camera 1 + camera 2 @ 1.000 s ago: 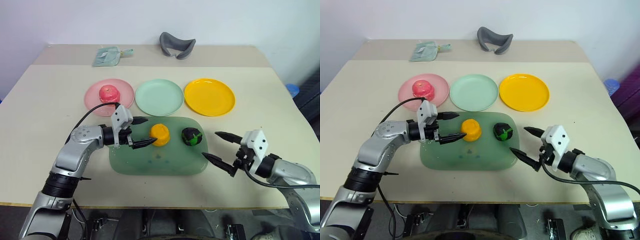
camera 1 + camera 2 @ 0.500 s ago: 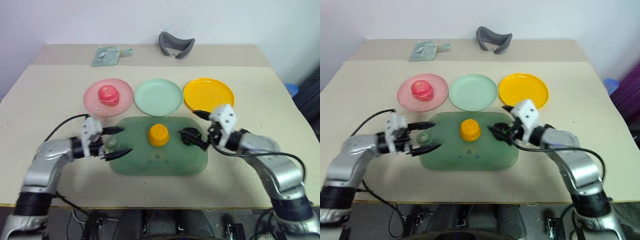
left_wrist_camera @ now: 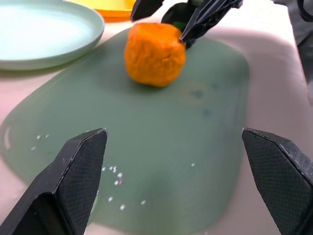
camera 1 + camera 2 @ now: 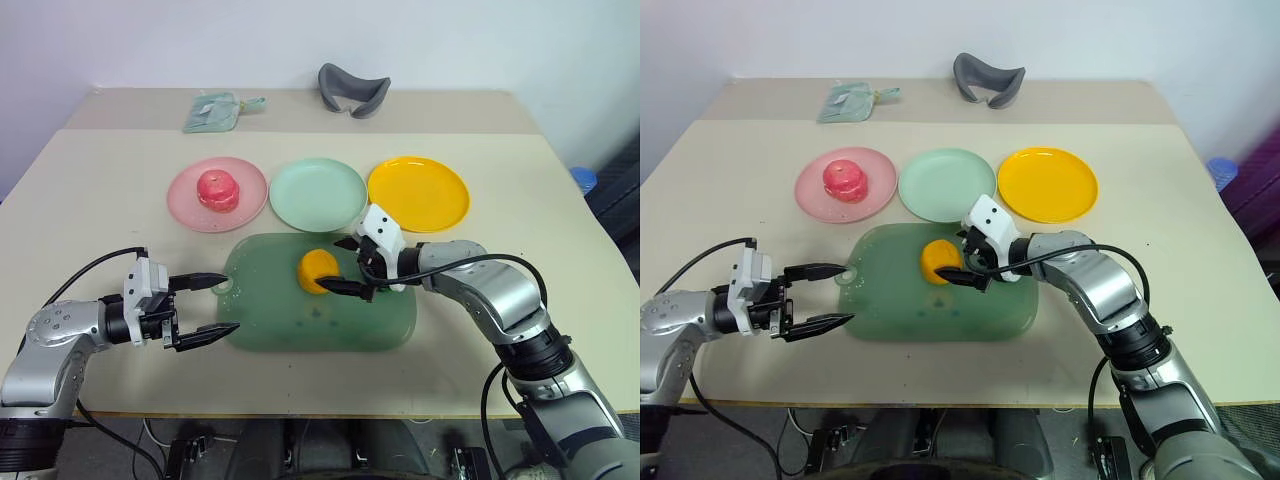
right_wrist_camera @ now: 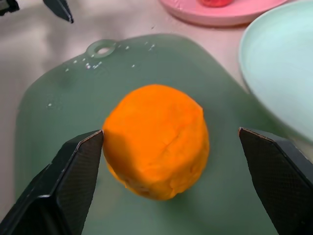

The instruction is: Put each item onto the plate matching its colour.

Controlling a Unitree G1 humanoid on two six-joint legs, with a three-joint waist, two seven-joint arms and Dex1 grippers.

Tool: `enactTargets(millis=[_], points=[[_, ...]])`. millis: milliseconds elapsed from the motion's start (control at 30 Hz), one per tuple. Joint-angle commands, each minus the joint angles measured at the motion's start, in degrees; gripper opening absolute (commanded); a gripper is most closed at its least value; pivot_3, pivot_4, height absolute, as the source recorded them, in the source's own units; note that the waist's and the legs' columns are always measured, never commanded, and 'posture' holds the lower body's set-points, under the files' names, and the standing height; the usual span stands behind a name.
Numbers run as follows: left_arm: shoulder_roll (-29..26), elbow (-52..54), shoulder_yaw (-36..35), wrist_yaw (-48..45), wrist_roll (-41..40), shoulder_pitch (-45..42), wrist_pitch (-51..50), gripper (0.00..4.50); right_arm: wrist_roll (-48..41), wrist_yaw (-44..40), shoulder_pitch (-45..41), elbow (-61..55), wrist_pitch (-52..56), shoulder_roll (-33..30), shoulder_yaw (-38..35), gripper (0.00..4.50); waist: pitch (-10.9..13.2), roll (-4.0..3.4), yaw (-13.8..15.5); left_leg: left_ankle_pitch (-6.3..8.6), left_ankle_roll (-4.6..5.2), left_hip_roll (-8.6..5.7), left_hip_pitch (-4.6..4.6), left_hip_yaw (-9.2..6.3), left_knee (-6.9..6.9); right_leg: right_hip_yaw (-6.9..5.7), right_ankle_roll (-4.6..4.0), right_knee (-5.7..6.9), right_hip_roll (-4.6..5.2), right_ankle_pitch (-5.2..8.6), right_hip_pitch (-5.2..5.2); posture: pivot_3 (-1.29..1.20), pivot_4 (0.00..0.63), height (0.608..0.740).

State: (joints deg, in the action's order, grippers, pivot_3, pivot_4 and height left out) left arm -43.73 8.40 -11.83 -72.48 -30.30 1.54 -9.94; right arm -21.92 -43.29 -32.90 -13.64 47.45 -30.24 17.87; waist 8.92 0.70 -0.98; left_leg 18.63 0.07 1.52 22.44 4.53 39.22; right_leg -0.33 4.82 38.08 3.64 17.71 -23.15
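An orange-yellow item (image 4: 316, 270) sits on the translucent green tray (image 4: 300, 325). My right gripper (image 4: 333, 264) is open, its fingers reaching either side of that item's right flank; the right wrist view shows the item (image 5: 156, 142) between the wide-spread fingers. The dark green item (image 3: 177, 12) is mostly hidden behind that gripper. A pinkish-red apple-like item (image 4: 217, 188) rests on the pink plate (image 4: 185, 208). The mint plate (image 4: 318, 195) and the orange-yellow plate (image 4: 418, 192) are bare. My left gripper (image 4: 230, 303) hangs open at the tray's left edge, holding nothing.
A grey curved object (image 4: 353, 90) and a pale green pouch (image 4: 215, 110) lie at the back of the table. A blue object (image 4: 585, 180) shows past the table's right edge. Bare tabletop lies left and right of the tray.
My left gripper has pulled back off the tray to the left. My right gripper has swung in from the front right across the tray to the orange-yellow item, covering the dark green one.
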Motion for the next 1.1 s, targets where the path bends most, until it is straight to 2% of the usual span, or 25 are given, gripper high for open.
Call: enactTargets(millis=[33, 300, 467, 500, 700, 833, 967, 1100], points=[[0.48, 3.55, -1.27, 1.74, -1.26, 0.90, 0.01, 4.47, 2.07, -0.70, -1.01, 2.22, -0.16, 0.12, 1.58, 4.49, 0.00, 0.00, -0.05, 0.00, 0.00, 0.00, 0.00, 0.01, 0.00, 0.00, 0.00, 0.00, 0.00, 0.00, 0.00, 0.00, 0.150, 0.740], [1.61, 6.29, -0.96, 4.47, -1.24, 2.99, -0.22, 4.47, 1.62, -3.50, -2.07, 3.36, 0.12, 1.46, 2.93, 4.49, -0.01, 0.01, -0.04, 0.00, 0.00, 0.00, -0.01, 0.00, 0.00, 0.00, 0.00, 0.00, 0.01, 0.00, 0.00, 0.00, 0.150, 0.740], [2.13, 7.11, -0.61, 5.56, -1.14, 3.49, -0.33, 4.50, 1.87, -4.45, -2.41, 3.69, 0.05, 2.05, 3.43, 2.92, -0.01, 0.01, -0.09, -0.03, -0.05, 0.00, 0.00, 0.01, 0.00, 0.01, 0.00, 0.00, 0.02, 0.00, -0.02, 0.00, 0.150, 0.740], [2.22, 7.26, -0.62, 5.72, -1.14, 3.59, -0.35, 4.50, 1.94, -4.51, -2.37, 3.65, -0.02, 2.16, 3.40, 2.82, -0.01, 0.01, -0.09, -0.03, -0.05, 0.00, 0.00, 0.00, 0.00, 0.01, 0.00, 0.00, 0.02, 0.00, -0.02, 0.00, 0.150, 0.740], [2.66, 7.76, -0.45, 6.67, -1.20, 3.98, -0.61, 4.50, 1.92, -4.76, -2.29, 3.41, -0.59, 2.89, 1.96, 2.78, -0.01, 0.01, -0.09, -0.03, -0.05, 0.00, 0.00, 0.00, -0.01, 0.01, 0.00, 0.00, 0.02, 0.00, -0.02, 0.00, 0.150, 0.740], [2.94, 8.26, -0.65, 7.24, -1.39, 4.71, -0.78, 4.50, -2.53, -4.76, -2.57, 0.16, 1.85, 3.76, -2.78, 2.78, 0.00, 0.00, -0.08, -0.04, -0.07, 0.00, 0.00, 0.01, -0.01, 0.01, 0.00, 0.00, 0.03, 0.00, -0.03, 0.00, 0.150, 0.740], [3.52, 9.03, -0.39, 8.24, -1.45, 4.98, -1.07, 4.50, -9.07, 0.59, -8.31, 2.31, 4.26, 7.91, -15.59, 2.78, 0.01, -0.03, -0.17, -0.03, -0.07, 0.01, 0.00, 0.00, -0.02, 0.01, 0.00, 0.00, 0.04, 0.00, -0.03, 0.00, 0.150, 0.740], [4.42, 9.48, -0.11, 9.58, -1.49, 4.59, -1.41, 4.50, -4.97, 3.98, -13.79, 14.83, -4.66, 6.43, -21.50, 2.78, 0.00, -0.01, 0.07, -0.11, -0.21, 0.00, 0.00, -0.01, -0.04, 0.00, 0.00, -0.01, 0.05, 0.00, -0.02, 0.00, 0.150, 0.740]])
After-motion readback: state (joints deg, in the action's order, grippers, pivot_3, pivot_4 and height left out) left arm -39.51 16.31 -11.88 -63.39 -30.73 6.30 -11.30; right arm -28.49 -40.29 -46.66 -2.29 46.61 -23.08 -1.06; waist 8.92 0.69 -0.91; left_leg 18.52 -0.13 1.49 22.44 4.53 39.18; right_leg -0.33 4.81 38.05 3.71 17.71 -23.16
